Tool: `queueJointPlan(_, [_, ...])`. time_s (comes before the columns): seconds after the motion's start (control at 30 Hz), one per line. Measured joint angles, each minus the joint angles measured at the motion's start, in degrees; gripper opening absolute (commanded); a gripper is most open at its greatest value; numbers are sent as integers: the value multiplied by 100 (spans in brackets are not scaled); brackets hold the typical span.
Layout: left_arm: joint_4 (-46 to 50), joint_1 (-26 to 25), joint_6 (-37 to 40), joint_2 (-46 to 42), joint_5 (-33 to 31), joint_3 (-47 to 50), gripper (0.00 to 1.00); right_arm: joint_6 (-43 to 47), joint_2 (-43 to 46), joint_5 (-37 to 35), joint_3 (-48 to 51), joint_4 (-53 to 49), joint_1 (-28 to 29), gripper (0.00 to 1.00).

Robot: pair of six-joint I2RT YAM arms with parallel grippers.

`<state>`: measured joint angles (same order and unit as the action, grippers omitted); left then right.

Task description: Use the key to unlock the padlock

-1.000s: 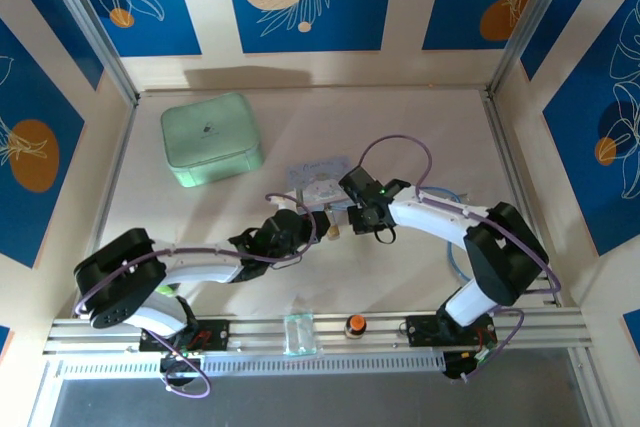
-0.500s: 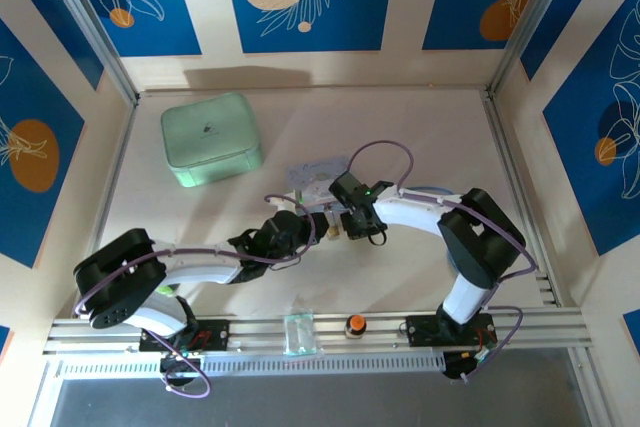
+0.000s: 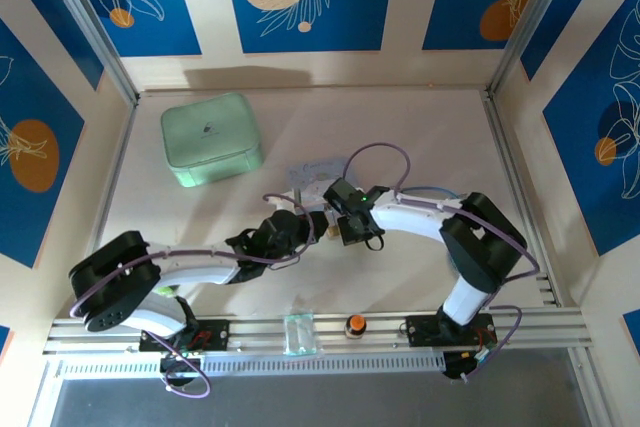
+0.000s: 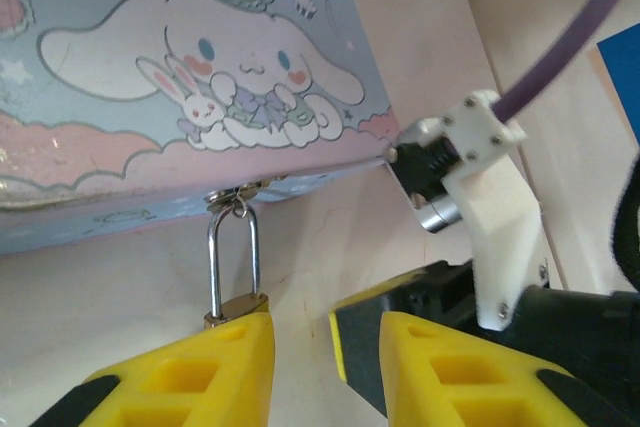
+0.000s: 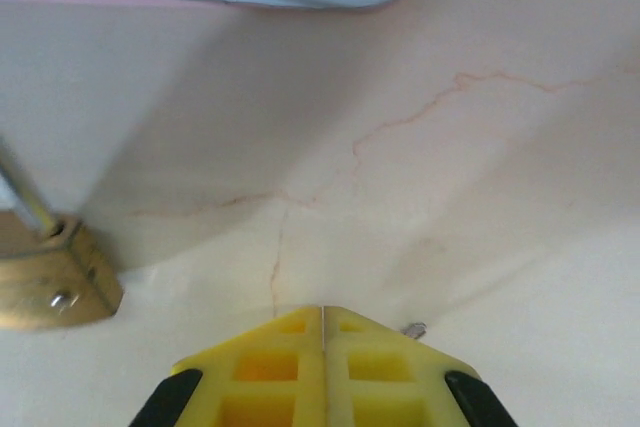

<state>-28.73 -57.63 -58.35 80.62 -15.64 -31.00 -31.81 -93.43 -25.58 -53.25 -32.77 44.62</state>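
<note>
**Lock shut, key not yet in**

The right gripper (image 5: 322, 332) has its jaws pressed flat together, tip low over the table (image 5: 430, 147). A tiny silvery point pokes out beside one yellow finger. It may be the tip of the key (image 5: 413, 328), but the wrist view is too close to be sure. I also cannot tell whether the key is pinched between the pads or lying under them.

The left gripper (image 4: 325, 319) has its jaws apart with nothing between them. The brass body of the padlock (image 4: 237, 304) sits right at the tip of one finger, touching or nearly so, more propped than gripped.

The padlock hangs by its shackle (image 4: 232, 237) from the clasp on the front edge of the pale blue cartoon box (image 4: 200, 47). Both legs of the shackle go down into the body, so the lock is closed. In the right wrist view the padlock (image 5: 45, 272) lies off to the left of the shut fingers, clearly apart from them. From above, the two grippers meet almost tip to tip just in front of the box, near the middle of the table.

By my reading the approach is done: both arms are at the lock, and one is placed to steady it. The main work is left. The key has to be held firmly, lined up with the keyhole, pushed in and turned until the shackle springs free.
</note>
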Motion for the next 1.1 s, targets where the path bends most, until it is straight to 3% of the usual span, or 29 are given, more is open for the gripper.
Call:
queueJointPlan(0.3, [284,0,264,-623,-293,0,34,-31,1823,1799,739,721,-1051,0])
queueJointPlan(0.53, [127,-2,236,-730,-186,37,46,-588,2776,3486,1268,1506,-1692,0])
queueJointPlan(0.6, [-111,-2,96,-748,-94,103,49,-793,2986,3799,1279,1731,-1700,0])
queueJointPlan(0.67, [-437,-4,-101,-750,-24,184,61,-1060,3217,4105,1281,2061,-1700,0])
queueJointPlan(0.77, [-1036,-13,-632,-748,61,372,69,-1453,3471,4393,1292,2590,-1679,0])
queueJointPlan(1.0, [-2555,-238,-1902,-612,-232,780,82,-1996,3539,4385,1292,3440,-1246,0])
queueJointPlan(1.1, [-3119,-348,-2245,-389,-424,841,96,-2170,3373,4356,1292,3790,-1032,0])
